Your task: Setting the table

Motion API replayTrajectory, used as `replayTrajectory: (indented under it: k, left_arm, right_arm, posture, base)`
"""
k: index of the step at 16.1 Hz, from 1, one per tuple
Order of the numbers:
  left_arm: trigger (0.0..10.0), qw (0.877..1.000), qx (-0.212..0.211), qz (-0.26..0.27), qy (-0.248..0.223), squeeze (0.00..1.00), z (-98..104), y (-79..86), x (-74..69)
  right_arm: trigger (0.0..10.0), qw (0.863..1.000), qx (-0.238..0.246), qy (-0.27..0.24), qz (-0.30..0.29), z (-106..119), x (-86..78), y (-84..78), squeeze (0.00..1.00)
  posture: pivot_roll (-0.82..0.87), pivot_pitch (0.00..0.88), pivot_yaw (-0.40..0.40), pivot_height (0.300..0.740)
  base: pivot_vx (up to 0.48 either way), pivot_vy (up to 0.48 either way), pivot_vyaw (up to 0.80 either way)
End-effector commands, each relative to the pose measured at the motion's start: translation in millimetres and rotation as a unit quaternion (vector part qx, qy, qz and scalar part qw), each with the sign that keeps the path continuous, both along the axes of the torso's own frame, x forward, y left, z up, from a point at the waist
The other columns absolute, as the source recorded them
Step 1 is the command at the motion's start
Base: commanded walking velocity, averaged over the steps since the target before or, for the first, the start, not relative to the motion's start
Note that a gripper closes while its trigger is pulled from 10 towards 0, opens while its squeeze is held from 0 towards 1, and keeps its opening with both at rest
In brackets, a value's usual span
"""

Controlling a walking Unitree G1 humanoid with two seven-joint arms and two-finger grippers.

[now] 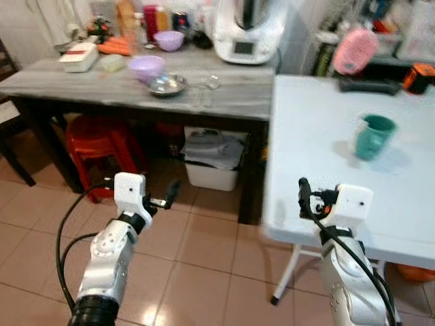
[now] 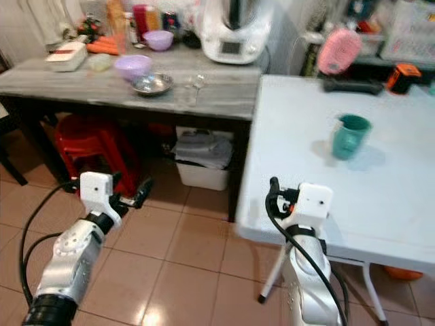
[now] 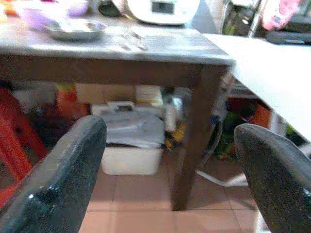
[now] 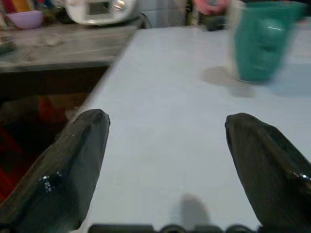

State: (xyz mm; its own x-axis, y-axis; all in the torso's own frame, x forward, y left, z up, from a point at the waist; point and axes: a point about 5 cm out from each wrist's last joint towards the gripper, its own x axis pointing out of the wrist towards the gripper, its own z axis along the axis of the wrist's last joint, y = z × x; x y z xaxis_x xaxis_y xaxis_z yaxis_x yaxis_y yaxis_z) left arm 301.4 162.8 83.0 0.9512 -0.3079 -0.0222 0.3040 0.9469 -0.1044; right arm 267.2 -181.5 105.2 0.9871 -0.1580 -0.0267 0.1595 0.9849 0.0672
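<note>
Standing on white table (image 1: 306, 136), teal cup (image 1: 373, 136) — well beyond right tool (image 4: 165, 160), fingers apart.

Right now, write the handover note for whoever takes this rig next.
Left gripper: open, empty, over the floor in front of the grey table.
Right gripper: open, empty, over the near edge of the white table.
Teal cup stands upright on the white table.
Purple bowl and steel bowl sit on the grey table.
Done: the cup is on the white table.
Left: probably fetching the bowls.
</note>
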Motion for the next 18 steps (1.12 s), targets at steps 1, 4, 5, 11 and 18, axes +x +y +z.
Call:
replayTrajectory:
  k: [1,4,5,11,18]
  left_arm:
    - [10.0,1.0,0.001,-0.012,-0.002,0.0,1.8,-6.4,1.1]
    - [10.0,1.0,0.001,-0.013,-0.002,0.0,1.7,-6.4,1.4]
    - [10.0,1.0,0.002,-0.014,-0.002,0.0,1.7,-6.5,1.4]
    - [10.0,1.0,0.004,-0.017,-0.003,0.0,1.6,-6.2,0.6]
    - [10.0,0.999,-0.012,-0.04,-0.014,0.0,2.8,-8.5,-2.9]
  right_arm:
    - [10.0,1.0,-0.003,-0.008,-0.007,3.9,0.9,-4.0,0.0]
    - [10.0,1.0,0.0,-0.009,-0.009,4.5,1.9,-4.2,0.0]
    - [10.0,1.0,0.001,-0.009,-0.009,4.4,2.0,-4.0,0.0]
    - [10.0,1.0,-0.002,-0.01,-0.004,3.8,1.6,-1.8,0.0]
    - [10.0,1.0,-0.018,-0.015,0.002,5.9,1.6,-0.3,0.0]
  posture:
    - [-0.07,0.0,0.026,0.74]
    - [-0.07,0.0,0.026,0.74]
    - [-0.07,0.0,0.026,0.74]
    - [-0.07,0.0,0.025,0.74]
    - [-0.07,0.0,0.027,0.74]
  base:
    - [0.0,-0.364,0.0]
    - [0.0,-0.366,0.0]
    - [0.0,-0.364,0.0]
    - [0.0,-0.356,0.0]
    - [0.0,0.0,0.0]
